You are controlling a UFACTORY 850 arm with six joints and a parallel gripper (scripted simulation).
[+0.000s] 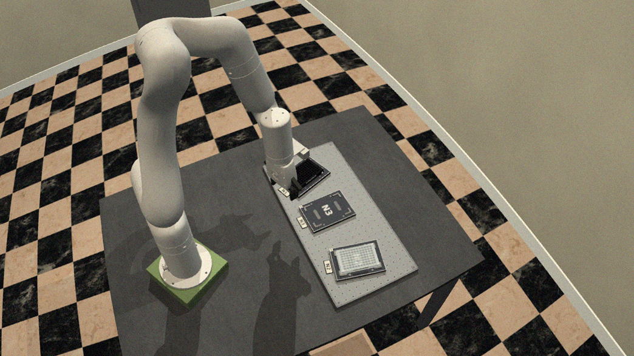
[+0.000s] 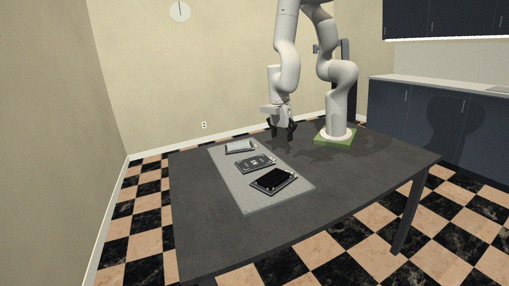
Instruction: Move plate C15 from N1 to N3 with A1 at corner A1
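The black plate C15 (image 1: 311,172) (image 2: 273,179) lies on nest N1 at the far end of the grey perforated deck (image 1: 366,236). Nest N3 (image 1: 326,210) (image 2: 255,165) is a dark empty pad with white corner marks in the middle of the deck. The white plate C51 (image 1: 356,259) (image 2: 240,146) sits on nest N2 at the other end. My gripper (image 1: 294,185) (image 2: 281,133) is open and empty. It points down and hangs well above the deck, over the base-side edge of N1. The arm hides part of C15 in the top view.
Small signs stand beside each nest on the base side, such as the N2 sign (image 1: 328,267). My base sits on a green block (image 1: 187,273) on the dark table. A counter with dark cabinets (image 2: 456,131) runs along the wall behind it.
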